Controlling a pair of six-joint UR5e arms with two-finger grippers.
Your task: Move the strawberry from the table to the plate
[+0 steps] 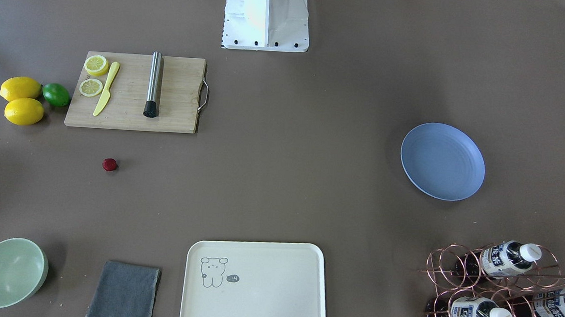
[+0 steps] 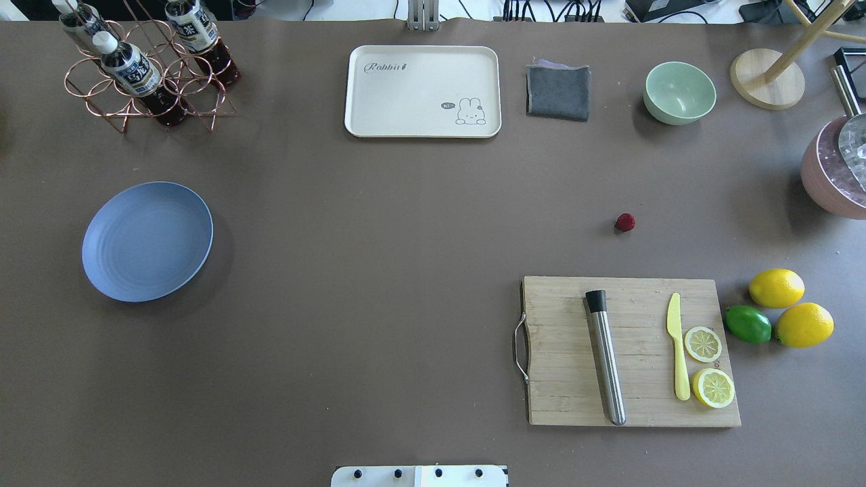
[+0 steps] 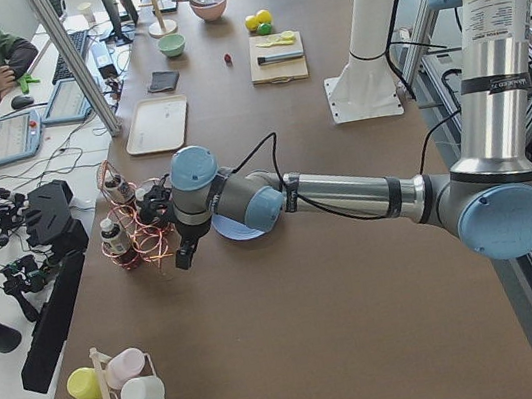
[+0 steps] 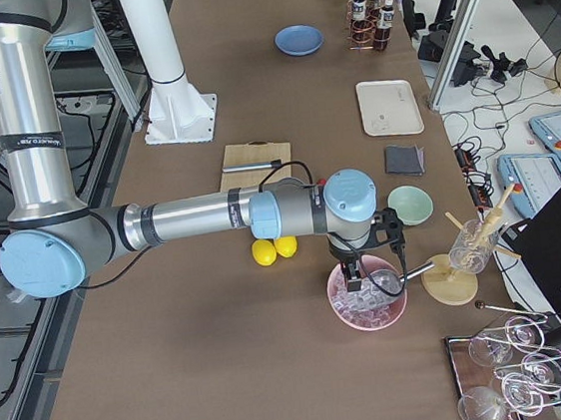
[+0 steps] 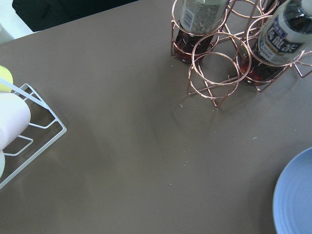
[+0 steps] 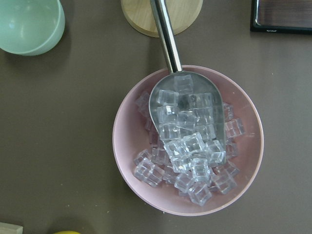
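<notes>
My right gripper hangs over the pink ice bowl at my right end of the table. My left gripper is far away at the other end, by the bottle rack and the blue plate. I cannot tell if either one is open or closed. Nothing seems to be in them.

The strawberry sits on the table on my right side, so my right arm is nearer. From that gripper it lies toward the middle of the table and a bit closer to my base. It looks round, so I think any turn of the fingers would do.

There is bare table all round the strawberry. The cutting board is near it, on my side. The way across to the plate is long and bare.
</notes>
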